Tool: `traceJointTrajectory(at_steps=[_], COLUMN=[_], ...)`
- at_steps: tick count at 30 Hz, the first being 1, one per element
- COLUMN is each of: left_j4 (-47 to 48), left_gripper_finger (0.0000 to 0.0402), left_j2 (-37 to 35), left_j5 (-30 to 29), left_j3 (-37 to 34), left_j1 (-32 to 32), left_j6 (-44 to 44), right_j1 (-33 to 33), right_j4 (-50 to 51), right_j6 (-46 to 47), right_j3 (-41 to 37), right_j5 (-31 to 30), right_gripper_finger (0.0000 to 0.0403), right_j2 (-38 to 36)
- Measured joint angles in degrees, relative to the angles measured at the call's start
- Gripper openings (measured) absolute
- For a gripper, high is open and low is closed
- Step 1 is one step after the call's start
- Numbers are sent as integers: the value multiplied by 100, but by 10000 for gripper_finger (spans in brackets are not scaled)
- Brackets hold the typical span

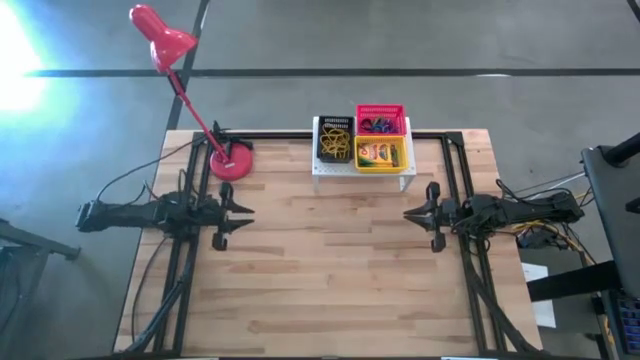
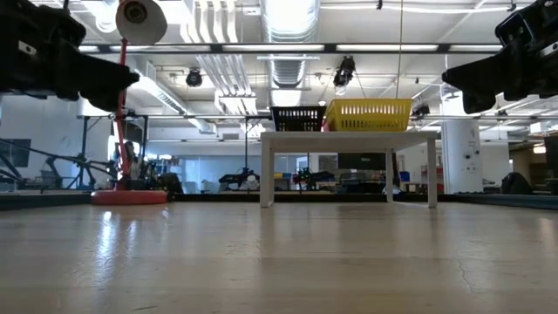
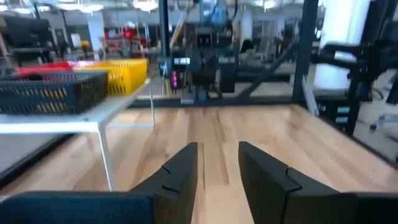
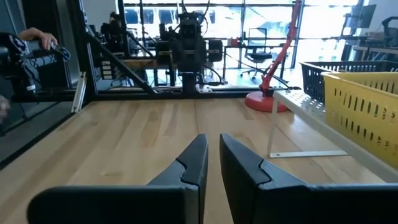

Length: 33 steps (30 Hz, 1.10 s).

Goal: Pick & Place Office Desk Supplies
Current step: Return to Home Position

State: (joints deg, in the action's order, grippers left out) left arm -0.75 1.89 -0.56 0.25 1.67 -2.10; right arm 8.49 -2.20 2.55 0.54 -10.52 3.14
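Facing each other across the wooden table (image 1: 330, 280), the two arms hang level above the boards. The left gripper (image 1: 247, 212) is on its own side and the right gripper (image 1: 408, 213) opposite, well apart. The left gripper's fingers (image 3: 180, 177) stand parted by a clear gap and grip nothing. The right gripper's fingers (image 4: 193, 165) are only a narrow slit apart, also with nothing between them. The office supplies sit at the table's far edge, in three small bins on the white perforated stand (image 1: 322, 171). Yellow rubber bands (image 1: 336, 148) lie tangled in the black bin (image 1: 334, 121), at the end of the stand on the left arm's side. Beside it, the red bin (image 1: 381, 108) at the back holds dark and blue elastic rings (image 1: 378, 125). The yellow bin (image 1: 381, 167) in front of it holds a yellow-and-green crayon box (image 1: 380, 153) lying flat. The red gooseneck lamp (image 1: 160, 42) stands just beside the black bin's end of the stand. Its round base (image 1: 231, 161) rests on the boards near the left arm, and its shade leans out beyond the table's far corner.
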Motion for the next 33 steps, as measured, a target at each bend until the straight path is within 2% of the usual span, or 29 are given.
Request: traceJointTrajectory(at_steps=[2, 6, 16, 18, 21, 23, 33], left_j4=[-35, -236, -20, -18, -7, -5, 0], left_gripper_finger=[120, 120, 115, 96, 33, 10, 2], left_j2=[-206, -196, -190, -190, -190, -190, -190], left_j5=[-5, -28, -41, -37, -20, -19, -3], left_j3=[-7, -7, -7, -7, -7, -7, -7], left_j1=[-11, -21, -28, -28, -28, -28, -31], left_j6=[27, 38, -13, -193, -378, -268, -200], right_j1=[0, -2, 0, 0, 0, 0, 0], right_j4=[0, -2, 0, 0, 1, 1, 1], right_j6=[1, 0, 0, 0, 0, 0, 0], right_j3=[0, 0, 2, 2, 2, 2, 2], right_j5=[0, -7, 0, 0, 0, 0, 0], right_gripper_finger=[38, 38, 38, 38, 38, 38, 38], right_j2=[0, 13, 39, 38, 39, 39, 39])
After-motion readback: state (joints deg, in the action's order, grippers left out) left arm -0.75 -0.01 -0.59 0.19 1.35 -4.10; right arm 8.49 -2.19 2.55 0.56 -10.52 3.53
